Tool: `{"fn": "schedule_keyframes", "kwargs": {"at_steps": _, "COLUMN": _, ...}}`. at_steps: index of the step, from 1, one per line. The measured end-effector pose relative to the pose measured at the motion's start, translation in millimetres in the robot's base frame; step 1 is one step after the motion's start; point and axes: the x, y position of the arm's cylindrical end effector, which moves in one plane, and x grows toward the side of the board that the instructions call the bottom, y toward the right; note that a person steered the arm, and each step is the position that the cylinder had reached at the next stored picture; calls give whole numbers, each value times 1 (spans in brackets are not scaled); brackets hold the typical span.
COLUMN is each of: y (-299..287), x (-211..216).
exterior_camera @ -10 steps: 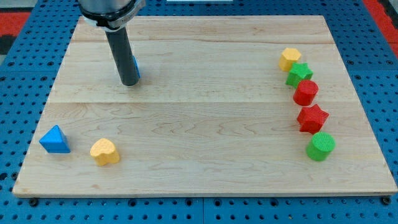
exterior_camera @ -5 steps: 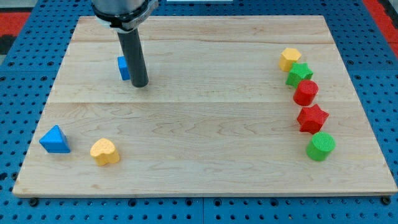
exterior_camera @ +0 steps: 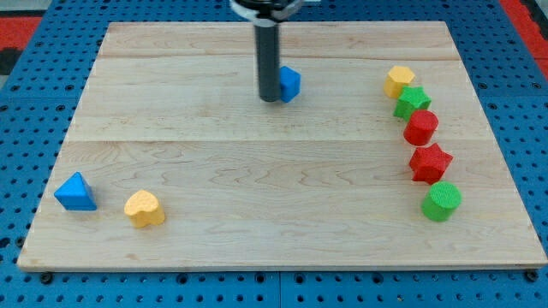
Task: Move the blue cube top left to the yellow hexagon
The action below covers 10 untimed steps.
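A: In the one camera view, we were mid-push: my tip (exterior_camera: pixel 270 98) sat touching the blue cube's (exterior_camera: pixel 289 84) left side, near the board's (exterior_camera: pixel 257 222) top edge, about midway across.

B: And the yellow hexagon (exterior_camera: pixel 398 81)?

A: Well apart, by the right edge, heading a column with a green star (exterior_camera: pixel 413 102) just below. We judged the next move called for pushing rightward, stopping short.

B: Anything hidden?

A: The rod covered the cube's left part; its top was cut off. We had no jaws, only the rod.

Wooden board (exterior_camera: pixel 257 214) (pale) on blue pegboard (exterior_camera: pixel 26 128).
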Motion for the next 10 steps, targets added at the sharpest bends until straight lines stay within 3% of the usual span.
{"fn": "schedule_keyframes", "kwargs": {"at_steps": 2, "y": 69, "x": -60}}
{"fn": "schedule_keyframes", "kwargs": {"at_steps": 3, "y": 23, "x": -69}}
{"fn": "schedule_keyframes", "kwargs": {"at_steps": 5, "y": 74, "x": -98}}
{"fn": "schedule_keyframes", "kwargs": {"at_steps": 6, "y": 79, "x": -108}}
{"fn": "schedule_keyframes", "kwargs": {"at_steps": 8, "y": 139, "x": -86}}
{"fn": "schedule_keyframes", "kwargs": {"at_steps": 9, "y": 132, "x": -96}}
{"fn": "schedule_keyframes", "kwargs": {"at_steps": 10, "y": 83, "x": -134}}
